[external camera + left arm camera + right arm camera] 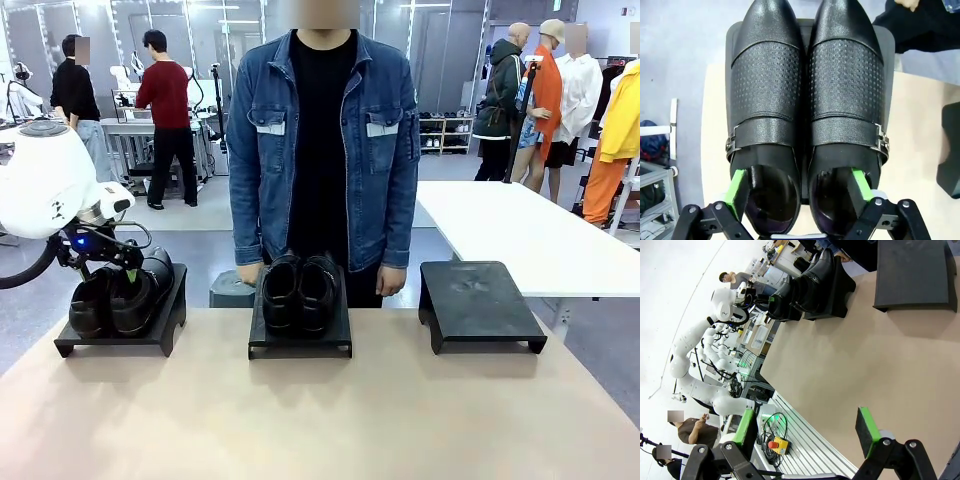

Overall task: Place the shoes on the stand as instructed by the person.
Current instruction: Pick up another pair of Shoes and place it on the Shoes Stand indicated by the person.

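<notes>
Shoes, glossy black leather pairs [120,295] [298,290], are seen on the left and middle black stands; the right stand [480,300] is bare. The left gripper [802,187], jaws spread inside the left pair's openings, is not yet withdrawn; the right gripper [807,432] hangs open-jawed over the beige desk [860,370].

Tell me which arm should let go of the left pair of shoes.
Left. Its pincer has a finger in each shoe of the left pair on the left stand. The right pincer hangs open over bare table.
</notes>
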Robot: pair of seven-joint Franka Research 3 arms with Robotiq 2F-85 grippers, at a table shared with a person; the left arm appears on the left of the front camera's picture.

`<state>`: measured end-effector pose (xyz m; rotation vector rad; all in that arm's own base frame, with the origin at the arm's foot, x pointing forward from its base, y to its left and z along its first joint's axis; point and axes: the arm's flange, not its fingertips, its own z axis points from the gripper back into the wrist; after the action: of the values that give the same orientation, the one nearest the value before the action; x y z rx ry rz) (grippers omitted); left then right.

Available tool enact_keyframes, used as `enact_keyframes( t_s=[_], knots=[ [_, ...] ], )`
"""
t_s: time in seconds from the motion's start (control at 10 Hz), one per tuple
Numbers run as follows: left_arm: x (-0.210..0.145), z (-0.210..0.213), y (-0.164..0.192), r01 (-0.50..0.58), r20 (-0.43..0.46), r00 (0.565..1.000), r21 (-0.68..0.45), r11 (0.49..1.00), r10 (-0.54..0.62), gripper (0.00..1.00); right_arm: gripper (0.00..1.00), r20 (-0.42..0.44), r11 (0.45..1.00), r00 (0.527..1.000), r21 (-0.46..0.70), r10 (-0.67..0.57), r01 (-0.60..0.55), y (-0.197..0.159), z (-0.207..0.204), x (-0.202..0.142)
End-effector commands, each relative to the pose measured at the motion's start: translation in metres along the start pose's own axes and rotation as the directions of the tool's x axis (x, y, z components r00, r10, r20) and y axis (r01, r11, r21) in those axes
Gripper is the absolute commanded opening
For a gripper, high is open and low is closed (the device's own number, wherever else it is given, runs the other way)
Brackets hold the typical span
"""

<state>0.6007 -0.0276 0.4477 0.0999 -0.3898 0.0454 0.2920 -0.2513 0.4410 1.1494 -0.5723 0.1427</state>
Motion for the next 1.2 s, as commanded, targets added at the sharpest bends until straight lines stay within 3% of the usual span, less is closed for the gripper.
enact_keyframes(
  t_s=[0.0, 1.1],
  knots=[
    [0.002, -0.0046, 0.0, 0.005, -0.004, 1.0, -0.003, 1.0, -0.005, 1.0, 1.0, 0.008, 1.0, 1.0, 0.009, 0.008, -0.008, 0.0013, 0.0018, 0.0006],
    [0.002, -0.0046, 0.0, 0.005, -0.004, 1.0, -0.003, 1.0, -0.005, 1.0, 1.0, 0.008, 1.0, 1.0, 0.009, 0.008, -0.008, 0.0013, 0.0018, 0.0006]
  ],
)
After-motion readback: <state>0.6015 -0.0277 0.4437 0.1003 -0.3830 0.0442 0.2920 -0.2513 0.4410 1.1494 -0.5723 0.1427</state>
